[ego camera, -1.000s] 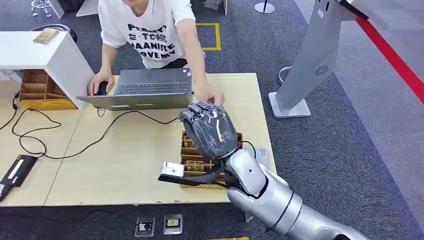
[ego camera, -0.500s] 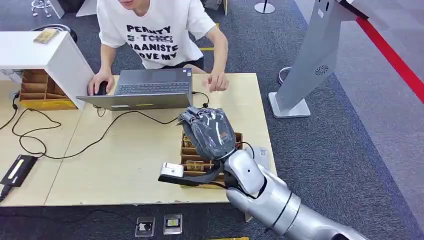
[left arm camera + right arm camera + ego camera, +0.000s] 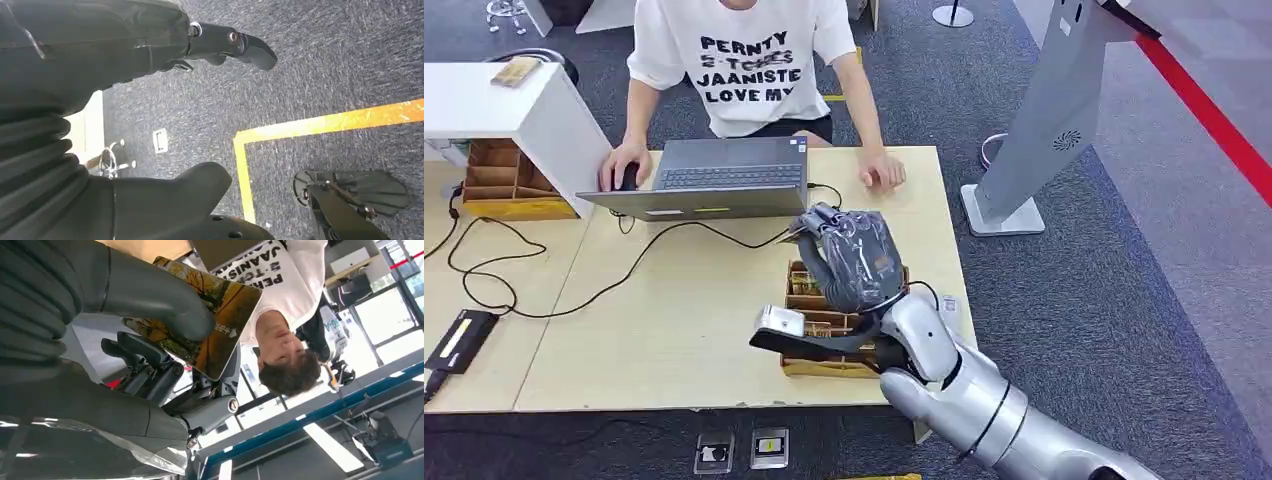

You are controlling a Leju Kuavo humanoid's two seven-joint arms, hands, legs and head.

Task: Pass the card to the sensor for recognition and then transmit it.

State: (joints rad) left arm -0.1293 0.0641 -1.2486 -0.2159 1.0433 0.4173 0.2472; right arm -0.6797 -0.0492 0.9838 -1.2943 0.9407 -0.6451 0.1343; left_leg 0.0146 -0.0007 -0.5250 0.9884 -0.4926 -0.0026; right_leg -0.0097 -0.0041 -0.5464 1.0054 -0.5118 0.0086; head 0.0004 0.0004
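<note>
Right wrist view: we are seeing our right hand [image 3: 125, 340] gripping the card [image 3: 210, 320], thumb pressing its face. Our left hand [image 3: 125, 115] is hanging released over the carpet [image 3: 325, 65]

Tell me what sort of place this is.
Likely an office or lab demo area: grey carpet with floor markings, a wooden table with a person's laptop, and a grey kiosk stand.

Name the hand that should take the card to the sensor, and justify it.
Right. The right hand already grips the card above the table; the left hand hangs over carpet, holding nothing.
</note>
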